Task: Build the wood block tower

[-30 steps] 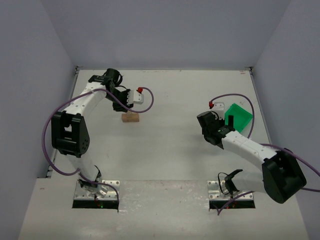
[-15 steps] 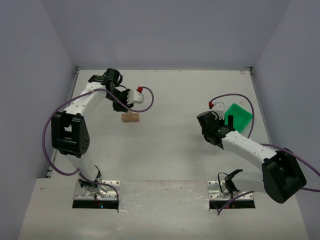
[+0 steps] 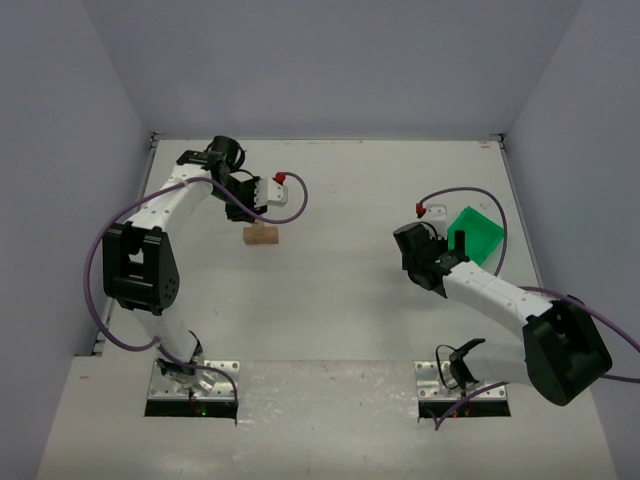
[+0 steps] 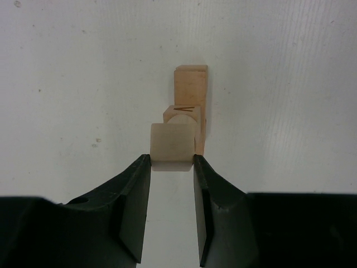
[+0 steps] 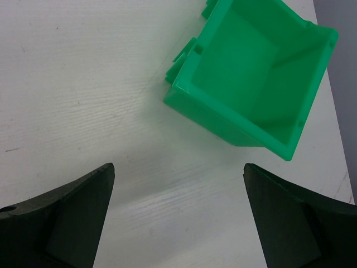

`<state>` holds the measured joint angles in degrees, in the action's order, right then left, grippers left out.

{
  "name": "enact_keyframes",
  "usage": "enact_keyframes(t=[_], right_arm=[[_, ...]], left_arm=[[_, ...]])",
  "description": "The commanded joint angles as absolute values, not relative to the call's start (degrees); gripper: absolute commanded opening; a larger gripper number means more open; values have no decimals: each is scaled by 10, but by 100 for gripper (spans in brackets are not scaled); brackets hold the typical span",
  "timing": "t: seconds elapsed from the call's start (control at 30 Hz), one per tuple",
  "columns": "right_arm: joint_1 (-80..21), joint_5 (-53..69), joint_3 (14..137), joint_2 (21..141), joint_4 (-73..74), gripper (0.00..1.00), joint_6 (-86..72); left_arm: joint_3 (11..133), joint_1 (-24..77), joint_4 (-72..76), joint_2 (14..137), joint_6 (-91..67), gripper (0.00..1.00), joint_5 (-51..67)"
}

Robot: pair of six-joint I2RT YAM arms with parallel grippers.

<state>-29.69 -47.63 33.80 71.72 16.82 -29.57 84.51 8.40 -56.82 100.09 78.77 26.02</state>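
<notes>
The wood block tower point(image 3: 261, 235) stands on the white table at the back left, a small tan stack. In the left wrist view it shows as stacked tan blocks point(image 4: 191, 89) with a round block point(image 4: 183, 114) on top. My left gripper point(image 3: 259, 213) point(image 4: 173, 162) is shut on a pale wooden cube point(image 4: 173, 146), held at the fingertips just over the near end of the stack. Whether the cube touches the stack I cannot tell. My right gripper point(image 3: 447, 250) point(image 5: 178, 167) is open wide and empty, over bare table beside the green bin.
A bright green plastic bin point(image 3: 476, 234) point(image 5: 254, 78) lies at the right, empty inside, just beyond my right gripper. Grey walls enclose the table on three sides. Purple cables loop from both wrists.
</notes>
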Motion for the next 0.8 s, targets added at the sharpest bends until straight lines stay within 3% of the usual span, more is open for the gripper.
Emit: enact_keyframes(t=[0.0,0.77], right_arm=[[-294,-487,359,714,156,99,-297],[-294,-487,358,711,156,99,-297]], left_arm=[[858,78,-558,994,790,28,273],[849,80,-575,983,812,34,289]])
